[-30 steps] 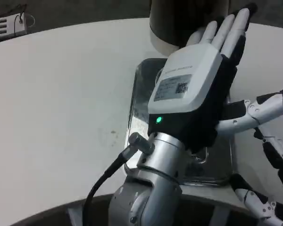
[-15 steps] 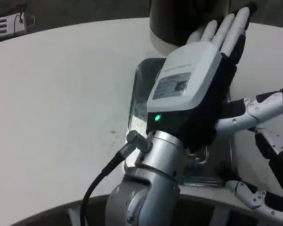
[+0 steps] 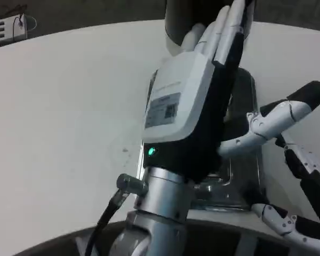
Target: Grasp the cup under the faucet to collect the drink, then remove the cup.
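White round table, metal drip tray, slotted white object far left.

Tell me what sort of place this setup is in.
Probably a test bench for drink dispensing, not a real café: a bare white table, a metal drip tray in front of a dark dispenser body, and the robot's left hand raised over the tray.

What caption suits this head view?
Left hand raised over a metal tray, near a dark dispenser; right hand alongside.
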Robot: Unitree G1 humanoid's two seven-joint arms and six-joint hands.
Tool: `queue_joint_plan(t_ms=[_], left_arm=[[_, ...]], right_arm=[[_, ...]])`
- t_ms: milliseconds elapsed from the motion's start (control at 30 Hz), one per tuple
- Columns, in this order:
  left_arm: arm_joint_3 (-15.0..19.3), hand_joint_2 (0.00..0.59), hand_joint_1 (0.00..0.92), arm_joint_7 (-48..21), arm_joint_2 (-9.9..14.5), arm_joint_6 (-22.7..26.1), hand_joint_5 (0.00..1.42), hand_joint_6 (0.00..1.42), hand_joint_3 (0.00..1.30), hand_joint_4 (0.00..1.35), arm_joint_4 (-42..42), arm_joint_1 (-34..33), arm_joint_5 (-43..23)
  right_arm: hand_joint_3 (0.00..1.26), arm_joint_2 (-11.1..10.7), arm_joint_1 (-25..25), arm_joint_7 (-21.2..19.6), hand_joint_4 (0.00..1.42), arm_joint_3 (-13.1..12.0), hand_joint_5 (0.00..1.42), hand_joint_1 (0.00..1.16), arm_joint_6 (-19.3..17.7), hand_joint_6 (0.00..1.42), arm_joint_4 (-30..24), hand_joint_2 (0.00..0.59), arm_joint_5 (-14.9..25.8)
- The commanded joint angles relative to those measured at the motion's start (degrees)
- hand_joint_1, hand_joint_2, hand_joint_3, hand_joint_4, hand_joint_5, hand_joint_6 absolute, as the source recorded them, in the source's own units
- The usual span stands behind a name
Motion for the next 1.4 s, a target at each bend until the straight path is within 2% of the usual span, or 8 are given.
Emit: queue_joint_plan(t_ms=[33, 433, 600, 967, 1400], left_arm=[[1.85, 0.137, 0.000, 6.25, -0.49, -3.71, 0.10, 0.00, 0.00, 0.00, -1.83, 3.81, -2.14], [5.22, 0.133, 0.000, 5.44, 1.27, -3.17, 0.12, 0.00, 0.00, 0.00, -5.22, 7.79, -1.92], [6.85, 0.128, 0.000, 3.46, 3.65, -3.18, 0.12, 0.00, 0.00, 0.00, -8.09, 11.60, -1.29], [11.73, 0.124, 0.000, 3.96, 8.85, -5.03, 0.11, 0.00, 0.00, 0.00, -14.30, 29.65, -0.20], [15.29, 0.123, 0.000, 10.76, 12.56, -11.83, 0.11, 0.00, 0.00, 0.00, -9.81, 40.83, 0.47]], right_arm=[[0.00, -0.35, -0.09, 0.82, 0.06, 0.31, 0.13, 0.33, -0.31, 0.28, 1.17, 0.303, 2.05], [0.00, -0.58, -1.65, 1.31, 0.06, 1.06, 0.13, 0.34, -1.03, 0.28, 2.62, 0.297, 4.60], [0.00, -0.49, -2.56, 1.50, 0.06, 1.44, 0.13, 0.34, -0.67, 0.28, 3.36, 0.296, 5.08], [0.00, -0.50, -5.01, 1.27, 0.05, 2.77, 0.13, 0.40, -1.15, 0.27, 5.27, 0.289, 4.88], [0.00, 0.23, -10.49, 0.87, 0.04, 5.77, 0.11, 0.43, -0.12, 0.25, 9.67, 0.273, 4.10]])
